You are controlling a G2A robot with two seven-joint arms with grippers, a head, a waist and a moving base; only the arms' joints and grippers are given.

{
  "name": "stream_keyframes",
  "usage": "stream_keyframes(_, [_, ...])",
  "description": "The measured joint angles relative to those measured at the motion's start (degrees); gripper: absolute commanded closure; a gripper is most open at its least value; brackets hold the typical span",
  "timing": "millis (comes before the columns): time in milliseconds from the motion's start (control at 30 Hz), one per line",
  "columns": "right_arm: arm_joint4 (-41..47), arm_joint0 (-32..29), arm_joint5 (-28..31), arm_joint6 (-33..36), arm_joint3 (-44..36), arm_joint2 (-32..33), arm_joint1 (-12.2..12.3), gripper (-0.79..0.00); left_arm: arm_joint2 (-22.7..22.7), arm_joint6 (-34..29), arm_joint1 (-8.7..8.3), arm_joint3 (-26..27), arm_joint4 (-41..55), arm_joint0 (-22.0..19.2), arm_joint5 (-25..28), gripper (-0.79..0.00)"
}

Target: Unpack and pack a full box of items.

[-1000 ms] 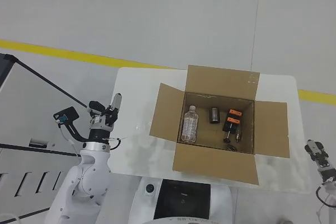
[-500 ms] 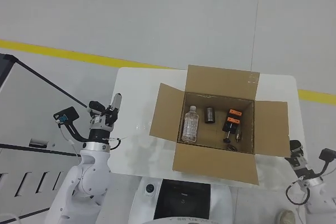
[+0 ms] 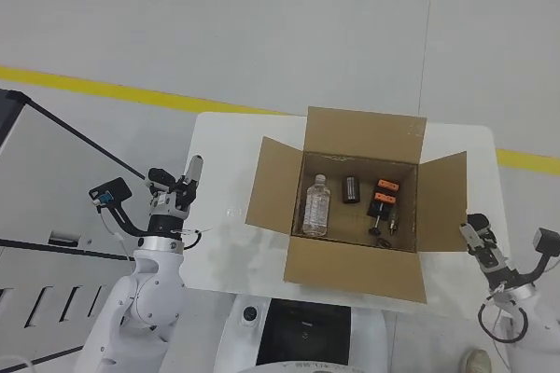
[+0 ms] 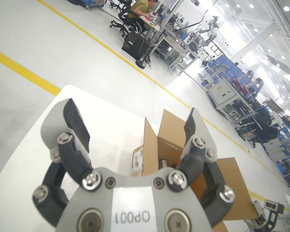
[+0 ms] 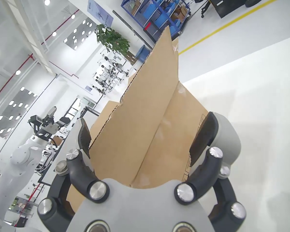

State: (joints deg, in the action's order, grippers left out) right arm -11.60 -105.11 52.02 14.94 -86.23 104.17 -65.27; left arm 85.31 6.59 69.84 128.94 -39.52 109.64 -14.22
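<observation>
Straddling right flap (image 3: 443, 200) of open brown cardboard box (image 3: 353, 269) on white surface (image 3: 224, 158), right tool (image 5: 145, 126) gapes wide, unclamped. Empty left tool (image 4: 131, 111) wide, well apart beyond box's left flap. Inside box lies clear plastic bottle (image 3: 315, 207). Risk: tugging flap may drag light box, tear cardboard.

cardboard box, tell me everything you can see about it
The cardboard box is plain brown corrugated card, open, standing upright on the white table. Four flaps are folded outward; the right flap tilts upward, its edge between the right gripper's open fingers. Inside lie a clear bottle, a dark cylinder and orange-and-black parts. A label shows on an outer face.
</observation>
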Motion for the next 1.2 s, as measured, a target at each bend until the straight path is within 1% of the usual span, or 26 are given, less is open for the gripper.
stream_keyframes(133, [5.88,-1.32,1.75,2.16,-2.55,-0.78,0.21,-0.785,0.00,0.00,0.00,0.00,0.00,0.00,0.00,-0.785])
stream_keyframes(267, [10.96,-2.81,1.86,6.08,-5.10,-0.17,0.74,-0.785,0.00,0.00,0.00,0.00,0.00,0.00,0.00,-0.785])
stream_keyframes(400, [15.17,-3.23,1.19,9.74,-6.90,-0.99,1.13,-0.785,0.00,0.00,0.00,0.00,0.00,0.00,0.00,-0.785])
stream_keyframes(533, [21.74,-2.76,-0.24,14.91,-8.22,-3.40,1.58,-0.785,0.00,0.00,0.00,0.00,0.00,0.00,0.00,-0.785])
stream_keyframes(600, [26.30,-2.08,-2.25,17.86,-8.41,-4.83,1.82,-0.785,0.00,0.00,0.00,0.00,0.00,0.00,0.00,-0.785])
stream_keyframes(667, [31.05,-1.03,-4.65,20.68,-8.07,-4.96,2.14,-0.785,0.00,0.00,0.00,0.00,0.00,0.00,0.00,-0.785])
stream_keyframes(1067, [31.50,-0.86,-4.94,20.65,-7.90,-4.68,2.16,-0.785,0.00,0.00,0.00,0.00,0.00,0.00,0.00,-0.785])
stream_keyframes(1200, [30.93,0.22,-6.41,20.14,-7.94,-5.11,2.14,-0.785,0.00,0.00,0.00,0.00,0.00,0.00,0.00,-0.785])
